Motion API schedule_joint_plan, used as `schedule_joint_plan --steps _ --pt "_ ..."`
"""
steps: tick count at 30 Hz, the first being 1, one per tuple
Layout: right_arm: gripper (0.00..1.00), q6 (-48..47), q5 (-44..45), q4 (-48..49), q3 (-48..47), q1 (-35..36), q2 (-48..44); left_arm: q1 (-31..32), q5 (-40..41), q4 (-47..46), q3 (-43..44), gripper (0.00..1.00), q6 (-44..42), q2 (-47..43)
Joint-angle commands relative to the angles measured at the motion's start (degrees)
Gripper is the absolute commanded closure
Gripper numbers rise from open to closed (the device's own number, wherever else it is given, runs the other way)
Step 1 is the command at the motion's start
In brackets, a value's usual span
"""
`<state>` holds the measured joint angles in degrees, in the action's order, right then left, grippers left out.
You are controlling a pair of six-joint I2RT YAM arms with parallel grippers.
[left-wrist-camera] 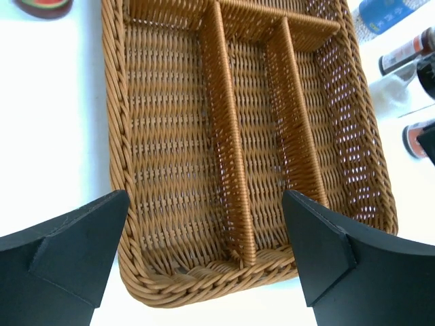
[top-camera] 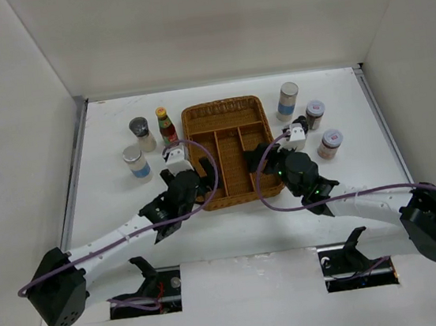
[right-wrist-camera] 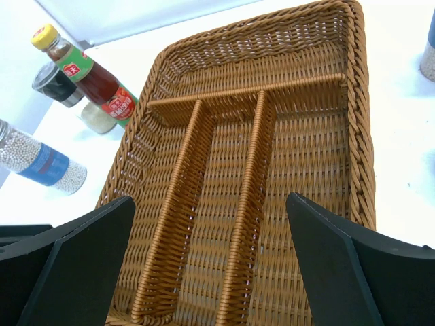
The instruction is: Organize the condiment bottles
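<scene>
Wicker tray (left-wrist-camera: 117,136), two long dividers (left-wrist-camera: 228,156), black fingers (left-wrist-camera: 75,251) spread apart, blue-labelled bottle (left-wrist-camera: 384,13) upper right

A white table (top-camera: 102,193) sits in a plain white box. A back wall (top-camera: 216,20) stands behind it. A left wall (top-camera: 8,141) and a right wall (top-camera: 419,51) stand at its sides. The light is bright and even.

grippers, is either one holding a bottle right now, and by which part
Nothing is held. The left gripper and right gripper both have open jaws over the tray; the bottles stand untouched beside it.
</scene>
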<state>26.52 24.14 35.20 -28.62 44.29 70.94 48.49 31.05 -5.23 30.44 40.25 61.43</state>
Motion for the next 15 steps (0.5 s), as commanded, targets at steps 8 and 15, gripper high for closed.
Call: schedule_joint_plan --steps 8,15 --pt "0.0 0.02 -0.15 3.47 0.23 -0.04 -0.36 -2.3 1.21 0.05 7.88 0.0 -7.29 -1.22" --pt "0.0 -0.33 1.0 3.38 0.15 -0.04 0.26 -6.07 3.84 -0.83 18.41 0.0 -15.54 0.53"
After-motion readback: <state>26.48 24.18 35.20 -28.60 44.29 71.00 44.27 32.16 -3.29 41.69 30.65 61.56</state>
